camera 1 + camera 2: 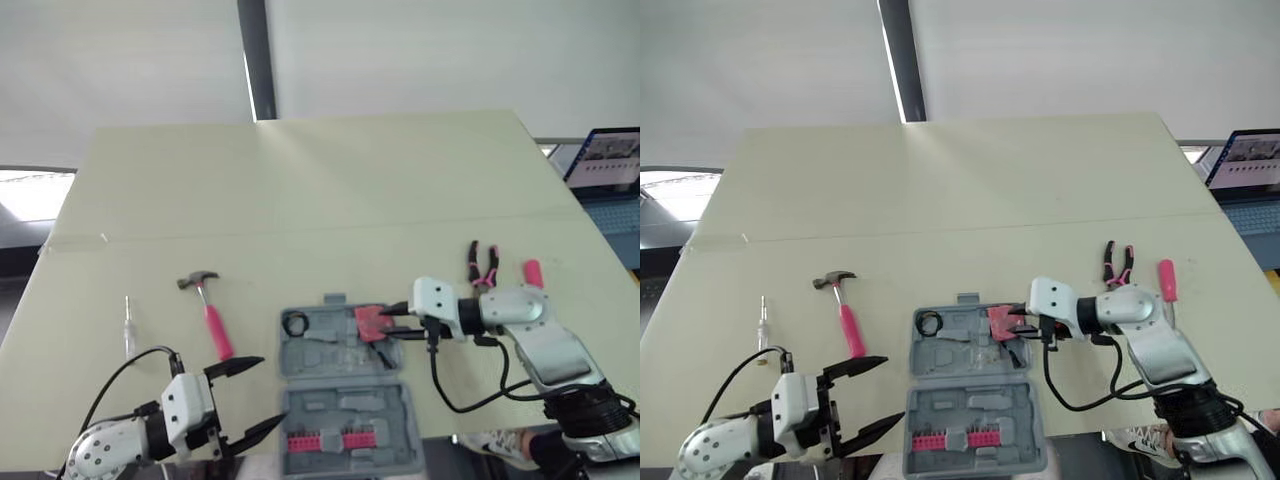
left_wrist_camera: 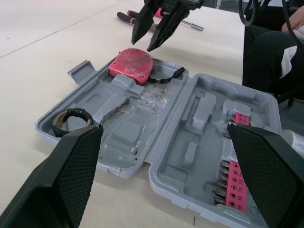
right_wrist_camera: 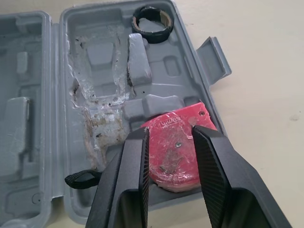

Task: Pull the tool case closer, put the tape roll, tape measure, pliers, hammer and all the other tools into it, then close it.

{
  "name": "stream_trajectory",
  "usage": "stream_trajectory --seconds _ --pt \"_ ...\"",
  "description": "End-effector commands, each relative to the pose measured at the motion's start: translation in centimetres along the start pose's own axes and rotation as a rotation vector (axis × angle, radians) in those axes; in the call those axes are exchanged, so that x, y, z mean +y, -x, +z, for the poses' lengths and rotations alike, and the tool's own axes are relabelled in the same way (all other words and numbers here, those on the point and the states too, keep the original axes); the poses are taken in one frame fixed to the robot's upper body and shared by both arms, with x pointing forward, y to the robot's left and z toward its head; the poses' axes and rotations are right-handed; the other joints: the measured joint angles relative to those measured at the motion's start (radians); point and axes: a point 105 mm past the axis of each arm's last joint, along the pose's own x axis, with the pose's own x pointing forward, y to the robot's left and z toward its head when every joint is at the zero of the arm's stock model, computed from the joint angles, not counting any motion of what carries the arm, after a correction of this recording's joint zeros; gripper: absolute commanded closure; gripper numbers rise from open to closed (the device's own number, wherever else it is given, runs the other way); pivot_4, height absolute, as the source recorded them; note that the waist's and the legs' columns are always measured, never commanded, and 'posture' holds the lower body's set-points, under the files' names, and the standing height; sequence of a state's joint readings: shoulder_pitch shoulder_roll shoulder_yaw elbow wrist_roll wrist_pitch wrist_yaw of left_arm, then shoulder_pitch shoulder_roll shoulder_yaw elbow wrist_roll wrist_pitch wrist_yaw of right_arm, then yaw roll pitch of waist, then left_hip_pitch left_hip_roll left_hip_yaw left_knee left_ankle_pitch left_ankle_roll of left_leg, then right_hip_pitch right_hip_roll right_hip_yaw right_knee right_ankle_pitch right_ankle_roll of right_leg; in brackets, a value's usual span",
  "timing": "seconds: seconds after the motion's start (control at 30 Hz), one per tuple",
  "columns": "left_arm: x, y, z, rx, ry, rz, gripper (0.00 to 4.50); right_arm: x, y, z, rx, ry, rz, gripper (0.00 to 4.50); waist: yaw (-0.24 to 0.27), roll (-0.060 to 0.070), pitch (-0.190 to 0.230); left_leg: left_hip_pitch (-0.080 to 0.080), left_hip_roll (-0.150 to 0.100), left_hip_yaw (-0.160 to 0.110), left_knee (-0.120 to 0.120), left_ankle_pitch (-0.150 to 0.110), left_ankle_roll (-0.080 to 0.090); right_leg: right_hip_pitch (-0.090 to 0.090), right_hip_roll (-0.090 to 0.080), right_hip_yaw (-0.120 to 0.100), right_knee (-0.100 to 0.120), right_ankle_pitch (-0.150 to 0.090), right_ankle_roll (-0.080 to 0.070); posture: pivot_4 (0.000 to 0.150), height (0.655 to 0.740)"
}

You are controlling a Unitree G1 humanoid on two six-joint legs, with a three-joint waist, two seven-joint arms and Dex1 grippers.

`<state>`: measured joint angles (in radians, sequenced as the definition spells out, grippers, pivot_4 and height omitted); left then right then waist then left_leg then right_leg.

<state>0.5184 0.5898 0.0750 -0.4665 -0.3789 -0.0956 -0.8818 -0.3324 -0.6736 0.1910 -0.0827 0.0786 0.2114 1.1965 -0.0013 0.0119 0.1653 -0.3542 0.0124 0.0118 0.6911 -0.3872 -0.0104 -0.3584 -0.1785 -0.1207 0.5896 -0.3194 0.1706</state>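
Pink tape measure point(image 3: 178, 142) is lying in the case's point(image 1: 330, 400) corner beneath the right gripper's point(image 1: 390, 322) narrowly parted fingers; the left gripper point(image 1: 271, 390) is gaping wide.

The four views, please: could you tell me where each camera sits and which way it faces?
Head eyes: on the head, looking forward and down over the table, open tool case, both arms, left gripper and right gripper.
Left wrist: looks along its wide-open jaws across the tool case toward the right gripper.
Right wrist: looks between its narrowly parted jaws at the tape measure lying in the tool case.
Shared: both wrist views show the tape measure and tape roll.
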Motion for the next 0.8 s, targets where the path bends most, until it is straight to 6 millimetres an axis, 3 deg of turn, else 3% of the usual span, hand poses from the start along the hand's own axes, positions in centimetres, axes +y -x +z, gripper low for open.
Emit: stream_trajectory --seconds 0.03,0.47,0.8 --pt "-0.1 0.3 0.9 -0.022 -0.022 0.005 0.0 -0.8 -0.5 -0.1 -0.023 0.03 -0.026 2.97 0.001 0.0 0.0 0.0 0.0 0.0 0.0 0.0 0.0 0.0 0.0 0.0 0.0 0.0 0.0 0.15 0.7373" --pt "0.4 0.5 1.3 -0.031 -0.011 0.041 0.0 -0.7 -1.2 -2.3 -0.013 -0.041 -0.035 2.97 0.001 0.0 0.0 0.0 0.0 0.0 0.0 0.0 0.0 0.001 0.0 0.0 0.0 0.0 0.0 0.15 0.7373" --pt "1.1 0.6 2.0 -0.054 -0.002 0.076 0.0 0.8 -2.3 -4.3 -0.021 -0.161 -0.037 2.97 0.001 -0.001 -0.001 0.002 0.0 0.0 0.0 0.0 0.0 0.002 0.0 0.0 0.0 0.0 0.0 0.15 0.7373"
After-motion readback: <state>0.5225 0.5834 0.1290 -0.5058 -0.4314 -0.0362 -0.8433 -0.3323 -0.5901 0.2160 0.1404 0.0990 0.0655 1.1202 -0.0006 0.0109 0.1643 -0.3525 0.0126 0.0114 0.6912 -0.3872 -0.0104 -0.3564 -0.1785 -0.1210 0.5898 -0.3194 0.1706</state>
